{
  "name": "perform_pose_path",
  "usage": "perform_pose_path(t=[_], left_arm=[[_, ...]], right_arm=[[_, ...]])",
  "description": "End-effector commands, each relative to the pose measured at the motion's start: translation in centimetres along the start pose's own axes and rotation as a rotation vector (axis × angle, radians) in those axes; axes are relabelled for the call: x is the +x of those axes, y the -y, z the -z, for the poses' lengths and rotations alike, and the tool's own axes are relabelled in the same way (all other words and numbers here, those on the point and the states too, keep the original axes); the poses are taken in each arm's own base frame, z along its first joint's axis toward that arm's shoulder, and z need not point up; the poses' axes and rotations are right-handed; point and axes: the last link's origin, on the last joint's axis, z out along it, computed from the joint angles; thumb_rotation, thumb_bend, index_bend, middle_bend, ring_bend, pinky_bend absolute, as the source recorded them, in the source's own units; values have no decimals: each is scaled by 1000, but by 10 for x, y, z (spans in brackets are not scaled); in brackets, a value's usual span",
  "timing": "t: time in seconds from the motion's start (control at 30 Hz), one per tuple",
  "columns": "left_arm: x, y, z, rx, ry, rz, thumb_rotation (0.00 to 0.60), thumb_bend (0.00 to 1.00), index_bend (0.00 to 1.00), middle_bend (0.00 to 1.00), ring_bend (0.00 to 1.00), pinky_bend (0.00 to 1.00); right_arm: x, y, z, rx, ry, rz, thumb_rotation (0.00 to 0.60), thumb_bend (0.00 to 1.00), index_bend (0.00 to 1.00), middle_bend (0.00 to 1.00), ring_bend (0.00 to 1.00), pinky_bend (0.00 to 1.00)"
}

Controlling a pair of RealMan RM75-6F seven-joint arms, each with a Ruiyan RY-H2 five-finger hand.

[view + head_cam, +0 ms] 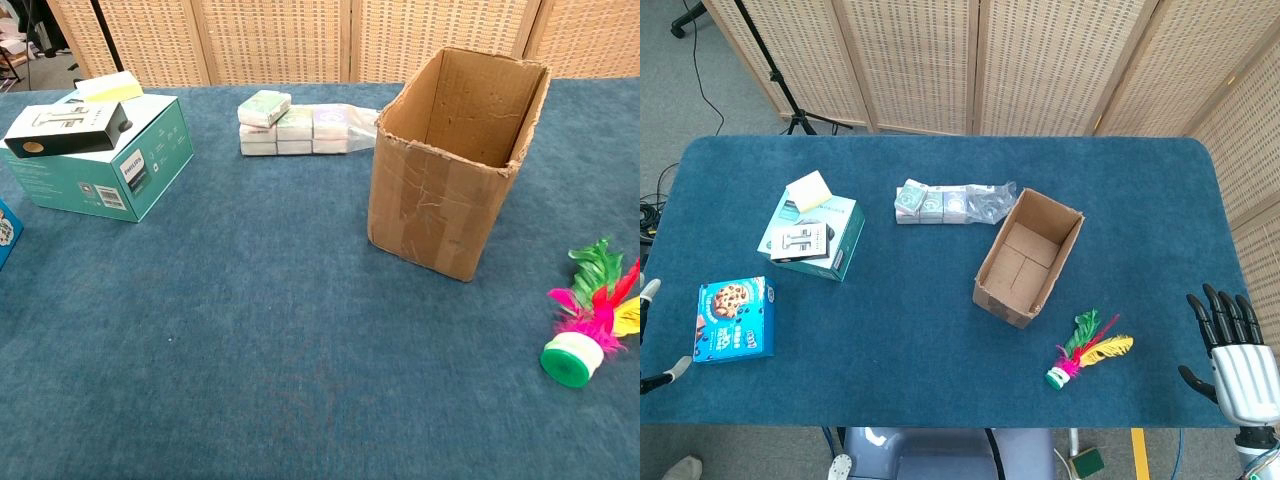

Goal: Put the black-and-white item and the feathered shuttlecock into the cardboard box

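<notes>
The open cardboard box (1028, 257) (455, 160) stands upright mid-table, empty inside. The feathered shuttlecock (1087, 350) (590, 325), with a green base and pink, yellow and green feathers, lies on the cloth to the box's front right. The black-and-white item (800, 241) (66, 128), a small flat box, rests on top of a teal carton (810, 236) (100, 160) at the left. My right hand (1232, 350) hovers at the table's right front edge with fingers spread, holding nothing. Only the fingertips of my left hand (652, 335) show at the far left edge, apart and holding nothing.
A yellow pad (808, 189) lies on the teal carton's far side. A blue cookie box (734, 318) sits at the front left. A row of small wrapped packs (950, 203) (292, 125) lies to the left of the cardboard box. Wicker screens stand behind the table.
</notes>
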Motion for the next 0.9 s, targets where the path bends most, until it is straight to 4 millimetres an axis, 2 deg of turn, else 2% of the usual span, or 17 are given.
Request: perform_pose_path(t=[0.03,0.3,0.4,0.57,0.73,0.9], left_arm=[[0,0,0,0,2,-1,600,0,0,0,0,0],[-1,0,0,-3,16,-3,600,0,0,0,0,0],[0,-6,-8,-30,33,23,600,0,0,0,0,0],[6,-29,-52,-136,67,42,600,0,0,0,0,0],[18,-64,-106,-232,168,-27,600,0,0,0,0,2],[10,-90,-149,-255,297,-105,600,0,1,0,0,51]], right_arm=[[0,0,0,-1,3,-2,600,0,0,0,0,0],[1,-1,0,-4,16,-13,600,0,0,0,0,0],[1,0,0,-3,22,-22,600,0,0,0,0,0],[-1,-1,-3,-11,36,-27,600,0,0,0,0,0],[-1,-3,-5,-21,45,-32,600,0,0,0,0,0],[-2,-5,-7,-31,59,-38,600,0,0,0,0,0]])
